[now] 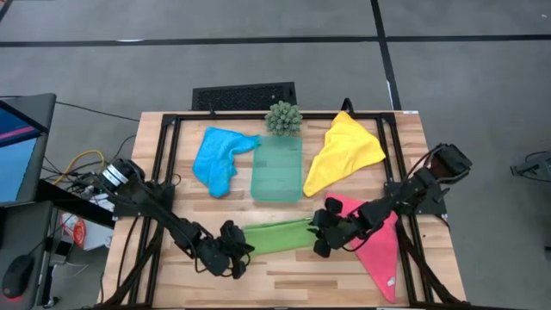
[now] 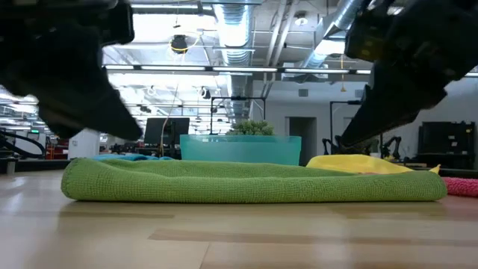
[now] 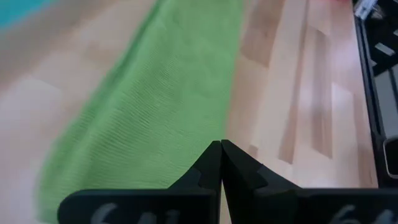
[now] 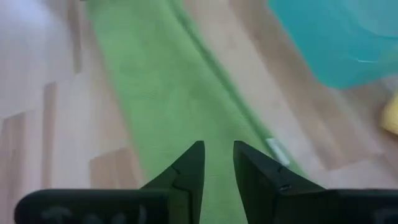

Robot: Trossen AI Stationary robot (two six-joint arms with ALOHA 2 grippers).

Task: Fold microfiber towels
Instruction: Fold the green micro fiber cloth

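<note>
Green towel (image 1: 277, 235) lies folded lengthwise on tabletop (image 1: 344, 275) front. Left gripper (image 3: 221, 163) closed, empty, at one end; right gripper (image 4: 218, 163) slightly parted, empty, above other. Risk: uneven pinches skewing next fold.

High view looks straight down; low view sits level, close before the green towel (image 2: 246, 181); both wrist views hover just above it.
</note>
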